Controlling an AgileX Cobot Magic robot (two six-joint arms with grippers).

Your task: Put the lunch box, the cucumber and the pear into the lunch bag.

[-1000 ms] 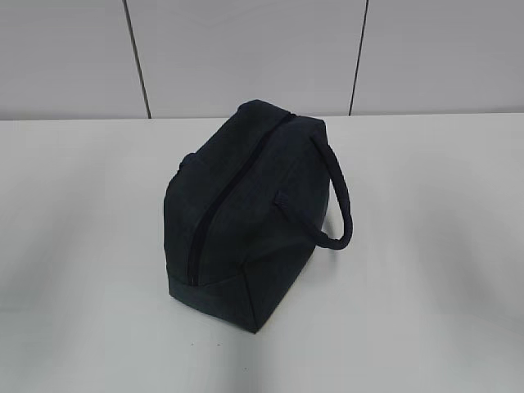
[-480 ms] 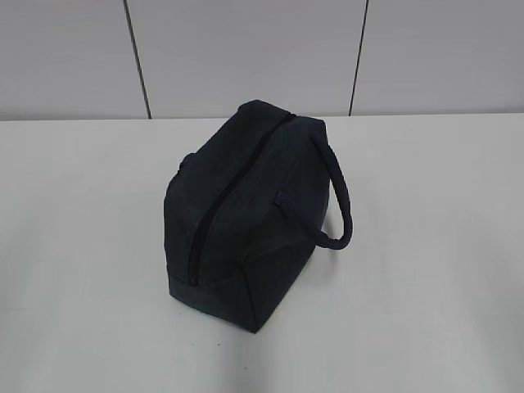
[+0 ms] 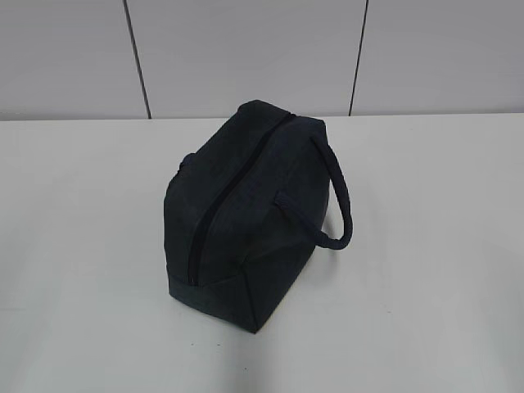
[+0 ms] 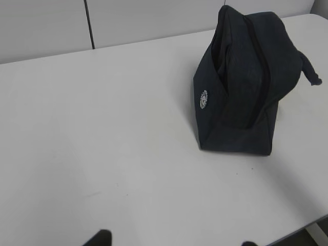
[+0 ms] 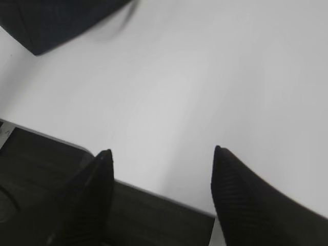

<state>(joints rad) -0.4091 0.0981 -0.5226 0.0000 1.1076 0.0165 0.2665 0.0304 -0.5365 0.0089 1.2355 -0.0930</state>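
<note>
The dark navy lunch bag (image 3: 246,213) stands in the middle of the white table (image 3: 90,246), its top zipper shut and its looped handle (image 3: 337,196) hanging to the right. It also shows in the left wrist view (image 4: 243,87) and as a corner in the right wrist view (image 5: 56,20). The lunch box, the cucumber and the pear are out of view. My left gripper (image 4: 171,242) is open and empty, with only its fingertips (image 4: 100,238) showing above bare table. My right gripper (image 5: 161,154) is open and empty over the table's front edge. Neither gripper shows in the exterior view.
A grey panelled wall (image 3: 246,49) stands behind the table. The table's front edge (image 5: 154,192) runs under my right gripper, with dark floor below it. The table's front edge shows at the lower right of the left wrist view (image 4: 307,230).
</note>
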